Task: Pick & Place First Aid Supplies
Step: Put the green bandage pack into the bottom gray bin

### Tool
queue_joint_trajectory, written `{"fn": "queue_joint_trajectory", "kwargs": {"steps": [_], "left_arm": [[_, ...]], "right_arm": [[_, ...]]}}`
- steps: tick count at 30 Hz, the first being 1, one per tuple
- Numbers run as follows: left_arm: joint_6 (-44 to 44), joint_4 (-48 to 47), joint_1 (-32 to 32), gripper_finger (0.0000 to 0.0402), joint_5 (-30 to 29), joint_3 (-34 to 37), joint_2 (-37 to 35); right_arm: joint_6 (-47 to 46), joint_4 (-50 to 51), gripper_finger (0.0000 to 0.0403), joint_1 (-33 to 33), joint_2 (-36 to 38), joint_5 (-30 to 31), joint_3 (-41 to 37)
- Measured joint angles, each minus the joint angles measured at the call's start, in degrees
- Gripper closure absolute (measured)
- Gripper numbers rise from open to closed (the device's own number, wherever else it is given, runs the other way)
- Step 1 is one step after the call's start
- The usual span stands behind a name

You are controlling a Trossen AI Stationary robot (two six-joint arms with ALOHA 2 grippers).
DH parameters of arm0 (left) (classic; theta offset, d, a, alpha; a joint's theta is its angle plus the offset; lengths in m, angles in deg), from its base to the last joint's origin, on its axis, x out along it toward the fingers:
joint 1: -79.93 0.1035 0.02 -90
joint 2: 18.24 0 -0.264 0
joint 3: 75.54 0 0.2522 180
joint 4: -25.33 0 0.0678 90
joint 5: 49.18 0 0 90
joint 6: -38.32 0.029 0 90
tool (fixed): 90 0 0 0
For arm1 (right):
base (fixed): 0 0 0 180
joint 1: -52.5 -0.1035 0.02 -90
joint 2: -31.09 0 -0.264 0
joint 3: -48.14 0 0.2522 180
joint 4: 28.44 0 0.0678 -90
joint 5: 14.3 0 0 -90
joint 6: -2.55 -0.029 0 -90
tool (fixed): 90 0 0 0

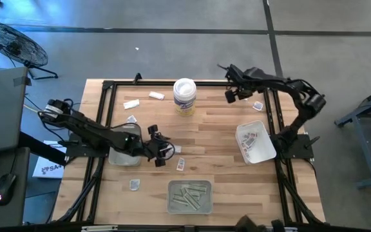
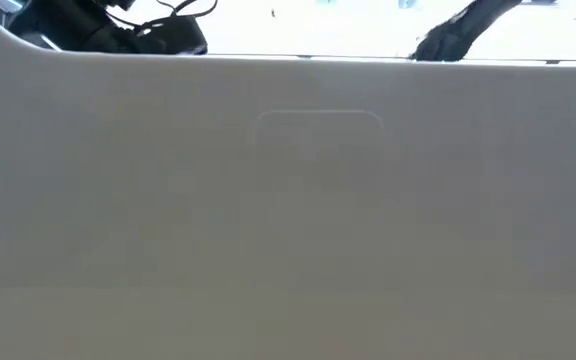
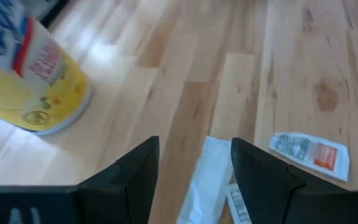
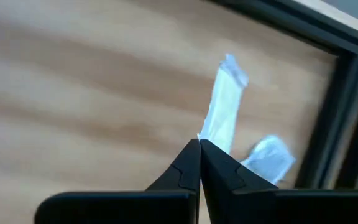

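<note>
Left tool (image 3: 194, 168): fingers spread, straddling a white packet (image 3: 205, 180) mid-counter, red-printed packet (image 3: 309, 154) just beside.
Right tool (image 4: 199, 144): tips pinched on a pale strip wrapper (image 4: 224, 106), at the far right rail.
Counter (image 1: 218, 129): light wood planks; grey floor around.

The table (image 1: 211, 151) is smooth pale wood planks. The tub (image 1: 184, 96) looks like shiny plastic. The packets (image 3: 309, 152) look like crinkly paper.
</note>
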Motion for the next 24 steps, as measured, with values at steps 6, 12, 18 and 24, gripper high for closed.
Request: {"fn": "queue_joint_trajectory", "kwargs": {"steps": [6,12,18,24], "left_arm": [[5.2,0.7,0.5,0.0206,4.8,0.0,-1.5],[6.1,7.6,4.3,0.0206,15.3,0.0,-1.0],[8.5,10.1,6.9,0.0206,16.6,0.0,-0.9],[15.7,18.7,6.8,0.0203,21.9,0.0,0.9]], "right_arm": [[1.4,0.2,0.0402,-12.4,6.2,-8.2,0.0],[2.2,-0.9,0.0402,-28.7,7.8,-12.7,0.0],[-0.4,-8.6,0.0402,-41.5,7.8,-11.7,0.0],[0.9,-19.5,0.0403,-48.4,7.8,-15.6,0.0]]}}
